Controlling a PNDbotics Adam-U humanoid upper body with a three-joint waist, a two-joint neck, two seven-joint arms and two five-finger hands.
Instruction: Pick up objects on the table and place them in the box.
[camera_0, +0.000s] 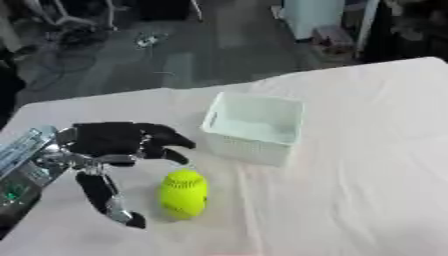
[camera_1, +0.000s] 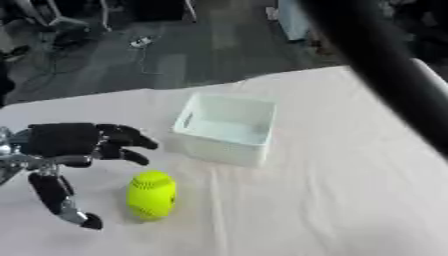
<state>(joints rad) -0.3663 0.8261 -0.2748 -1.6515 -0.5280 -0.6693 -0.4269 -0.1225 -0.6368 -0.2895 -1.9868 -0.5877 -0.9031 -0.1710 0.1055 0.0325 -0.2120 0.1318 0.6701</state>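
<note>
Your left hand (camera_0: 109, 142) hovers beside the yellow ball (camera_0: 183, 193), fingers (camera_0: 166, 140) spread, gripping nothing; close around it next, then carry to the box (camera_0: 254, 127).

This is looking like a robotics lab or workshop. A table draped in a white cloth (camera_0: 367, 150) is standing on a dark grey floor (camera_0: 201, 55). Loose cables (camera_0: 70, 37) are lying tangled on that floor at about ten o'clock, with a small connector-like item (camera_0: 149, 39) sitting near eleven o'clock. A pale blue-white cabinet or unit (camera_0: 313, 15) is standing at about one o'clock. Chair or stand legs (camera_0: 66, 12) are showing at the far edge around eleven o'clock.
</note>
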